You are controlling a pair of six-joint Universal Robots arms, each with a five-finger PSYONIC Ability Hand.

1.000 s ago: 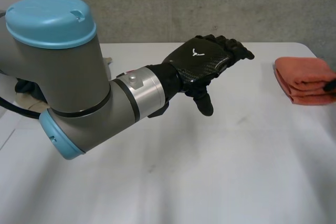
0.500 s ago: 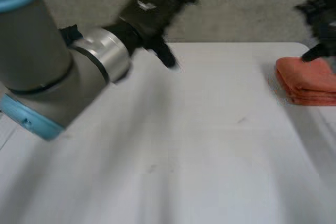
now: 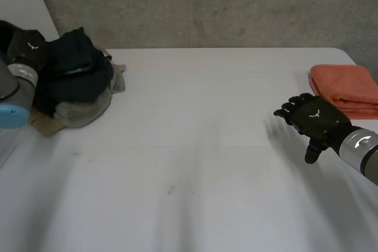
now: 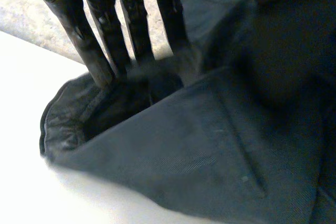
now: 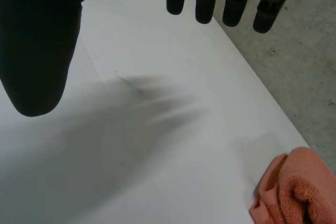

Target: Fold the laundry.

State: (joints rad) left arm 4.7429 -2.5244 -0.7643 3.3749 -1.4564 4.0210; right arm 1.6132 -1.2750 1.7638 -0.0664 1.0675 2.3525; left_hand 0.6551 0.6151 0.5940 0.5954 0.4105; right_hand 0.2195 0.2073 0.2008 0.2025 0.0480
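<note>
Your left hand (image 3: 25, 46) has straight fingers (image 4: 102, 45) pushed into a fold of the dark pile (image 3: 77, 75) at the tabletop's (image 3: 195, 169) far left corner, clasping nothing that shows. Your right hand (image 3: 314, 121) hovers empty, fingers relaxed, near the folded towel (image 3: 345, 84). One item looks done; the pile is all yet to fold.

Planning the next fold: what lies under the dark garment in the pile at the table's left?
A crumpled beige cloth sticks out beneath the dark garment on the white table. Whether anything more lies under there is covered.
</note>
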